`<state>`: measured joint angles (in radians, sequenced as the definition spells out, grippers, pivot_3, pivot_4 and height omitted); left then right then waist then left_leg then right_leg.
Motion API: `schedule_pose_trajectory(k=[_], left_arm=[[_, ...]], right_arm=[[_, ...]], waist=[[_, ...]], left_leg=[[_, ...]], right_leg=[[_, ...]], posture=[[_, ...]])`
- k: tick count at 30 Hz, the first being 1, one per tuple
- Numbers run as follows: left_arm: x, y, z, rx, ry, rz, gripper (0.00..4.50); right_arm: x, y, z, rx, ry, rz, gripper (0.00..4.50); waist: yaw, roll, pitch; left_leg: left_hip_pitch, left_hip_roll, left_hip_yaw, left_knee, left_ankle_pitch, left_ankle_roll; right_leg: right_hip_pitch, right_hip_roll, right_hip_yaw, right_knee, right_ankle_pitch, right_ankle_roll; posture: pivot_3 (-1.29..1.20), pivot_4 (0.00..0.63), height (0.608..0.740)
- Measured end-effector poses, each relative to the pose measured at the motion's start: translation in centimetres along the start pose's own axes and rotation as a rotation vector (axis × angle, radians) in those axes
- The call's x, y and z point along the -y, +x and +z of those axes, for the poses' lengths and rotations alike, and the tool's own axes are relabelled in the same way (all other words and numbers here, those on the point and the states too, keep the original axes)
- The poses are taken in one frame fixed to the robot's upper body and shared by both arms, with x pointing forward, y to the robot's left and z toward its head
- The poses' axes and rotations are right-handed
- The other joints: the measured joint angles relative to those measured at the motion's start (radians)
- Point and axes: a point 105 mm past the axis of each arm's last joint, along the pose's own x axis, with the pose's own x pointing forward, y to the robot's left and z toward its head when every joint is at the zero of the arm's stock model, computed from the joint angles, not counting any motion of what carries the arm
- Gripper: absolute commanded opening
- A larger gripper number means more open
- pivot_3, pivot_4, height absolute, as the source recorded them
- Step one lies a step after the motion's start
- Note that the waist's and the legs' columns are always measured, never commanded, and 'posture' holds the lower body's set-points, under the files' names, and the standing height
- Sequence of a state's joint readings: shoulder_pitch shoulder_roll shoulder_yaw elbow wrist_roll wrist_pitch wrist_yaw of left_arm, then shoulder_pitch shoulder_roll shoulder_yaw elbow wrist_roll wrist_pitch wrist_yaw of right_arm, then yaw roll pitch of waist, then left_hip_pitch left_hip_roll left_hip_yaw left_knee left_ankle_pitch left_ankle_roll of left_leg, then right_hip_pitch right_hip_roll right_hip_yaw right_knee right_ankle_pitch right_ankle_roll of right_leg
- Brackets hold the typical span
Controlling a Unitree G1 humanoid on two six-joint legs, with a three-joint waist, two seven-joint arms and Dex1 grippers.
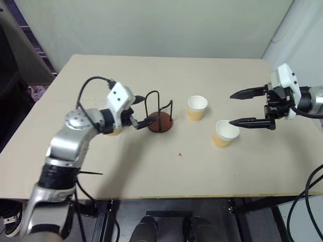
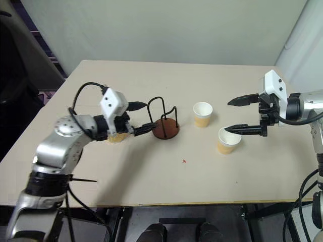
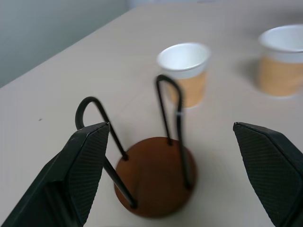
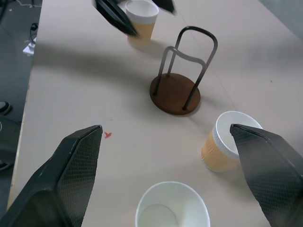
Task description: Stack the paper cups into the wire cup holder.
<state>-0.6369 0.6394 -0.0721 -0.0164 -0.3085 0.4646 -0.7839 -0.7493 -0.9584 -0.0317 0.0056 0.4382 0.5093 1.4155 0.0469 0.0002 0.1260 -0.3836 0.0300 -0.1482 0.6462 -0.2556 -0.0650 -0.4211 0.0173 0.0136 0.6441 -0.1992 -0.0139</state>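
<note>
- Left gripper (image 1: 137, 113): fingers (image 3: 85, 161) spread wide, gripping nothing, tips pointing at the wire cup holder (image 1: 160, 113) and stopping just short of its near loop.
- In the left wrist view, both finger bases cut off by the frame edge; holder base framed between the two tips.
- Right gripper (image 1: 241, 108): fingers (image 4: 71, 175) likewise spread wide and empty, hovering above the surface (image 1: 151, 166), lower tip over the rim of the nearest cup (image 1: 224, 133); contact with that rim impossible to judge from the head views.
- In the right wrist view, that cup's bottom half cropped away, only rim and white inside showing between the two fingers.
- Holder upright near the middle of the surface, black wire loops rising from a round reddish-brown base, empty of cups.
- Second cup (image 1: 197, 108) upright just beside the holder on the robot's right, apart from the first cup and not touching the holder.
- Third cup (image 2: 117, 136) mostly hidden behind the left wrist in the head views, only a sliver of tan wall showing; seen more fully in the right wrist view, upright beyond the holder, partly crossed by the dark left fingers.
- Small red speck (image 1: 179, 154) on the surface in front of the holder, too small to identify.
- Black cable (image 1: 91, 83) arching over the left forearm.
</note>
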Motion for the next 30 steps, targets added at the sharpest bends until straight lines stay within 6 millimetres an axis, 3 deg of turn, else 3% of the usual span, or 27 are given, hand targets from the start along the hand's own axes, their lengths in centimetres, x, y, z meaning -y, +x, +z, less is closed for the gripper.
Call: schedule_pose_trajectory(k=[7,9,12,20,25,30], left_arm=[[1.3,2.9,-1.8,-0.035,-0.068,-0.015,4.48],[1.5,3.4,-2.1,-0.038,-0.079,-0.010,4.10],[1.3,4.1,-2.2,-0.036,-0.086,0.014,3.16],[1.0,4.9,-3.4,-0.057,-0.090,0.060,0.09],[1.6,4.2,-2.7,-0.033,-0.095,-0.029,0.01],[5.4,0.9,0.1,0.035,-0.067,-0.320,0.01]], right_arm=[[-0.3,0.2,-0.1,-0.002,0.015,-0.015,4.48],[-0.4,0.2,-0.1,0.000,0.014,-0.018,4.50],[-0.4,0.0,0.0,0.006,0.019,-0.033,4.50],[-0.2,-0.3,-0.2,-0.002,0.025,-0.055,4.50],[-0.2,-0.4,-0.2,-0.005,0.025,-0.059,4.50],[-1.5,-0.4,-0.7,-0.024,0.032,-0.008,4.50]], waist=[[0.002,0.000,0.000],[0.002,0.000,0.000],[0.002,0.000,0.000],[0.002,0.000,0.000],[0.003,0.000,0.000],[0.004,0.000,0.000]], left_leg=[[0.001,-0.002,0.006,0.003,0.001,0.001],[0.000,-0.002,0.009,0.006,0.001,0.001],[0.000,-0.002,0.013,0.013,0.000,0.002],[0.000,-0.002,0.019,0.019,-0.003,0.007],[-0.001,-0.001,0.019,0.018,-0.004,0.007],[-0.004,-0.001,0.020,0.019,-0.007,0.005]], right_leg=[[0.002,0.003,0.011,-0.003,0.003,0.009],[0.002,0.003,0.013,-0.003,0.004,0.011],[0.004,0.003,0.016,-0.003,0.004,0.013],[0.006,0.003,0.020,-0.009,0.005,0.018],[0.006,0.005,0.020,-0.012,0.005,0.018],[0.005,0.011,0.020,-0.016,0.005,0.018]], posture=[[0.00,0.150,0.740],[0.00,0.150,0.740],[0.00,0.150,0.740],[0.00,0.150,0.740],[0.00,0.150,0.740],[0.00,0.150,0.740]])
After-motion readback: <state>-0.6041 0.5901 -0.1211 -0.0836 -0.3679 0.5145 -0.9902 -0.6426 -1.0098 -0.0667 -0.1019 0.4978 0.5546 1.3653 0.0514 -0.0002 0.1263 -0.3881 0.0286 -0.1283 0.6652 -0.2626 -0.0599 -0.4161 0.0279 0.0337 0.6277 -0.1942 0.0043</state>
